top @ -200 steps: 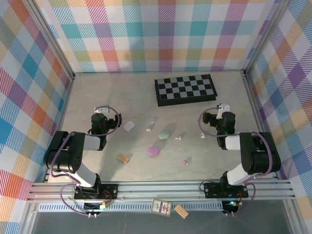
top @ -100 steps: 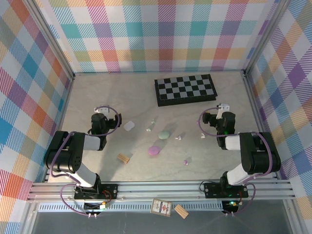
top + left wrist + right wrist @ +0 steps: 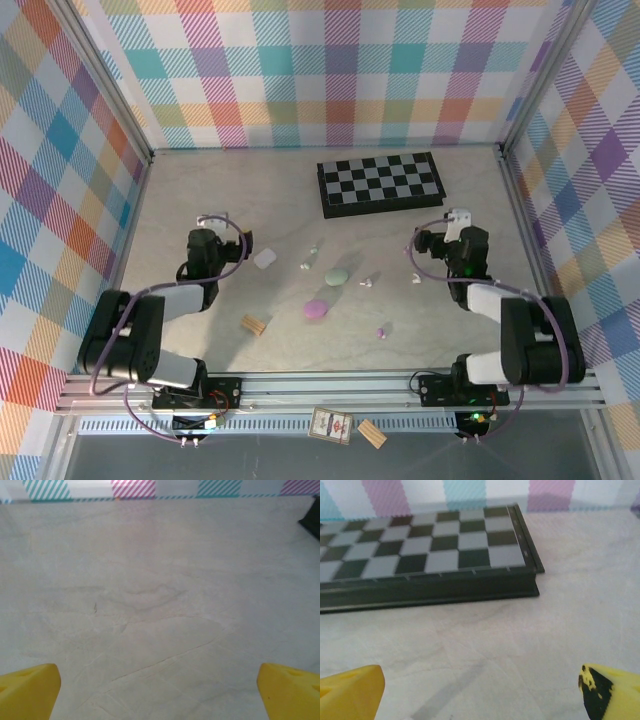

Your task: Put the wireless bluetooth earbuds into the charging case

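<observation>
Yellow-fingered left end effector [image 3: 159, 687] and right end effector [image 3: 480, 692] stand open.

Three cases lie mid-way across the desk [image 3: 220, 190]: one white case [image 3: 264, 258], one green case [image 3: 336, 276], one purple case [image 3: 316, 309]. Six earbuds [image 3: 367, 281] can be counted: two purple earbuds [image 3: 381, 331], four pale. One chessboard [image 3: 380, 183] lies toward the far edge. There are two wooden blocks: one block [image 3: 254, 324] on the desk, a second block [image 3: 372, 433] beyond its near edge, beside one card [image 3: 330, 425].

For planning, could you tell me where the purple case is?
In the top view, the purple case lies mid-table, between the wooden block and a purple earbud.
</observation>
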`<state>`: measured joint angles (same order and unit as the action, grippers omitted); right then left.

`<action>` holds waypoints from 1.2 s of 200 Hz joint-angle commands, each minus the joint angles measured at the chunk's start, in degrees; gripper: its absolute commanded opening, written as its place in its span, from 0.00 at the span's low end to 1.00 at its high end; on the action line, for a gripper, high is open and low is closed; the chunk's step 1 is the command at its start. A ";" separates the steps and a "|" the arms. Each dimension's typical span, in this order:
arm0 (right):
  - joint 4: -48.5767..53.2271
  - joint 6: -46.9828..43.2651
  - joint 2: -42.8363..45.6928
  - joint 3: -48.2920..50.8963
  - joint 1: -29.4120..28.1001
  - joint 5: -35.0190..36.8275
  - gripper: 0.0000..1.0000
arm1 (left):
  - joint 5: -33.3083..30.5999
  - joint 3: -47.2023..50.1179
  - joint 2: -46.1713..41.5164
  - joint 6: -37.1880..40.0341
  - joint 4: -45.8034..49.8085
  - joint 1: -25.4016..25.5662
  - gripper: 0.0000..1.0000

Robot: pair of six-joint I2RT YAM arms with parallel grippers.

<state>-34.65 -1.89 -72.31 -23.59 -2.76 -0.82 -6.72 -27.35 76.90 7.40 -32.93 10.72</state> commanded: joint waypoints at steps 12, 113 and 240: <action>13.80 -7.16 8.44 -3.56 -3.07 -10.22 0.99 | -0.33 -5.72 -7.40 4.57 15.08 4.63 1.00; 43.92 -28.06 12.69 -13.05 -32.04 -17.28 0.99 | 8.59 -12.46 -18.74 -2.52 39.94 9.03 1.00; 45.41 -40.92 -18.43 -26.34 -47.59 -14.31 0.99 | 6.72 -10.40 -22.92 -6.81 44.60 9.05 1.00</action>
<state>8.32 -37.63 -87.57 -46.87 -49.52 -15.92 0.40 -38.48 55.59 1.65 9.76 19.42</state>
